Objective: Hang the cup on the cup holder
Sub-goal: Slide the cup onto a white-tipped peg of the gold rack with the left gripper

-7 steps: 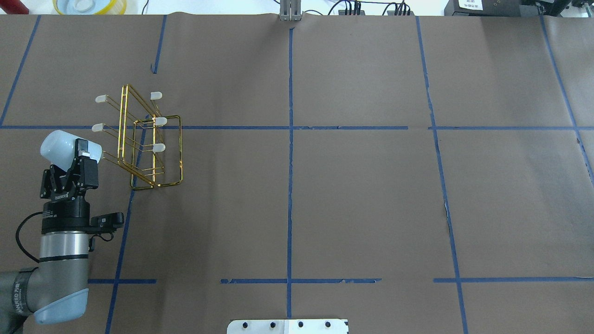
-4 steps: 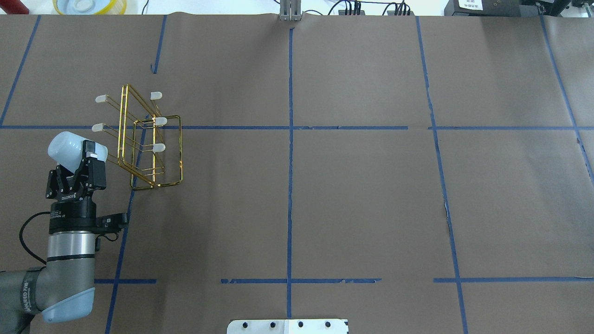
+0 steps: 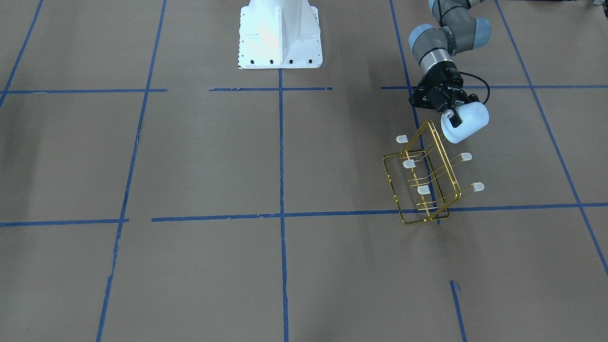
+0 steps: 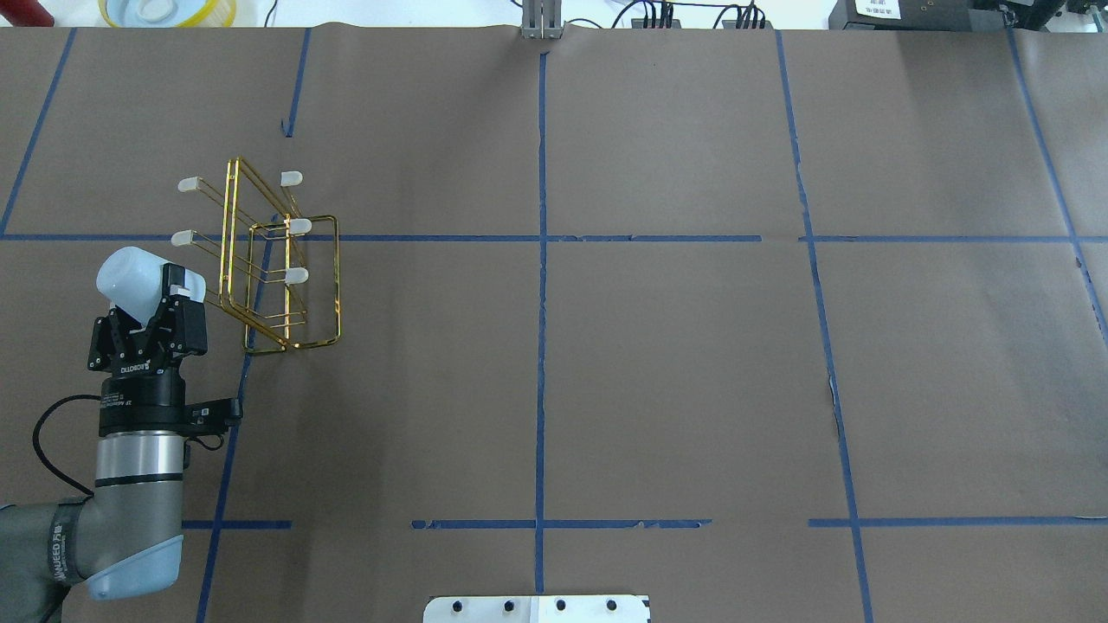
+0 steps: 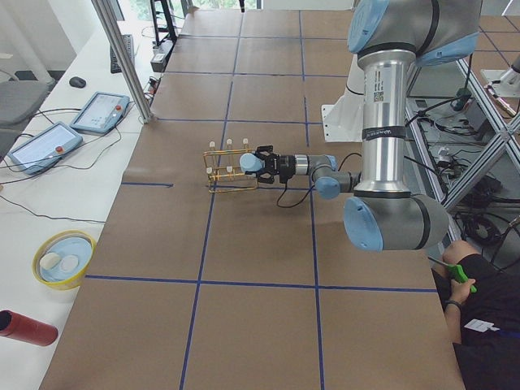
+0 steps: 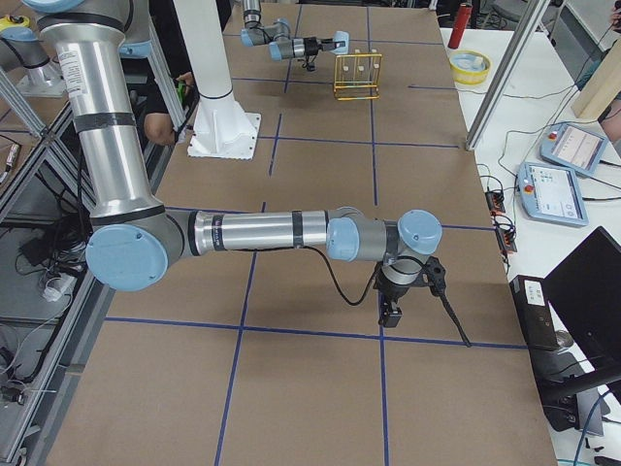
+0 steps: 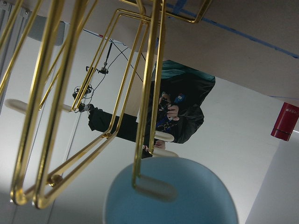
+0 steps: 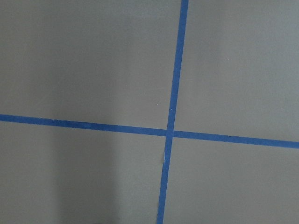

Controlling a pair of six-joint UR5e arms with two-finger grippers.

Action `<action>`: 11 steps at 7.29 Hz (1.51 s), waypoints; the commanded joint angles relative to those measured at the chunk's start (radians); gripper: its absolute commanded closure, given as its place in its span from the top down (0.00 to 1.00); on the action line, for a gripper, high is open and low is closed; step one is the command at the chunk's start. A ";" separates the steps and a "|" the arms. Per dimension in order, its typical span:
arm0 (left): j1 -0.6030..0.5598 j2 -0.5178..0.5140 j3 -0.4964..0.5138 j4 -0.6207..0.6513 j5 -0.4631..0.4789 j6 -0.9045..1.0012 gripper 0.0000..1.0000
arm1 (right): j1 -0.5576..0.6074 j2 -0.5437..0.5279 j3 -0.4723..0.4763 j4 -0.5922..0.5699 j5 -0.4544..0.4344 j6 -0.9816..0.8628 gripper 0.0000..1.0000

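Through the left wrist camera I saw one capped prong of the cup holder lying across the cup's open mouth; I couldn't tell whether its tip was inside. A yellow bowl beside the counter held white pieces. My left tool was clamped on the cup near its rim, carrying it tilted above the counter, mouth toward the cup holder. The cup looked pale blue-white, smooth and tapered. The right tool hung low, well apart; I couldn't tell its state.
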 commanded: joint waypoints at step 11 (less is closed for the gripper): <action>-0.129 0.188 -0.129 -0.017 -0.094 -0.698 1.00 | 0.000 0.000 0.000 0.000 0.000 0.000 1.00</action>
